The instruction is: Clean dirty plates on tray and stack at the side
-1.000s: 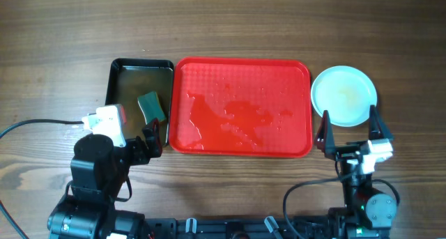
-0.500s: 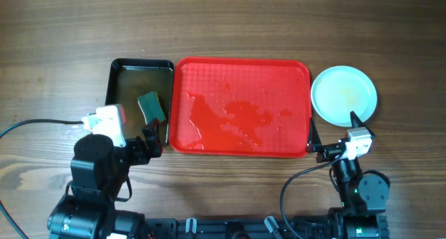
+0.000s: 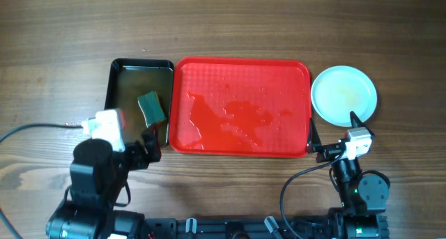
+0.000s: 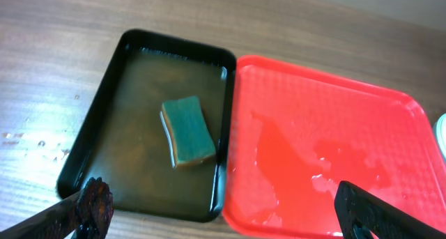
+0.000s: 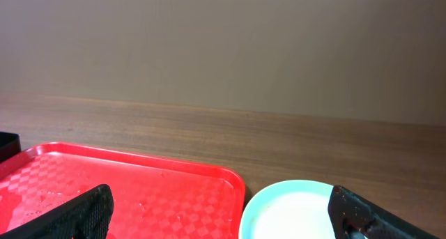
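Note:
The red tray (image 3: pixel 240 68) lies mid-table with puddles of water on it and no plate on it; it also shows in the left wrist view (image 4: pixel 334 127) and the right wrist view (image 5: pixel 139 180). A pale mint-white plate (image 3: pixel 343 95) sits on the table just right of the tray, and also shows in the right wrist view (image 5: pixel 293 211). I cannot tell whether others lie under it. My right gripper (image 3: pixel 333 129) (image 5: pixel 223 214) is open and empty, just in front of the plate's near edge. My left gripper (image 3: pixel 136 143) (image 4: pixel 226 214) is open and empty, in front of the black tray.
A black tray (image 3: pixel 122 79) (image 4: pixel 104 120) of brownish water stands left of the red tray, touching it. A green sponge (image 3: pixel 151 106) (image 4: pixel 188 131) lies in it. A black cable (image 3: pixel 35 127) runs across the table at the left.
My right arm has lowered toward the table and tilted its gripper up, away from the plate. My left arm has shifted slightly back. The plate and trays have not moved.

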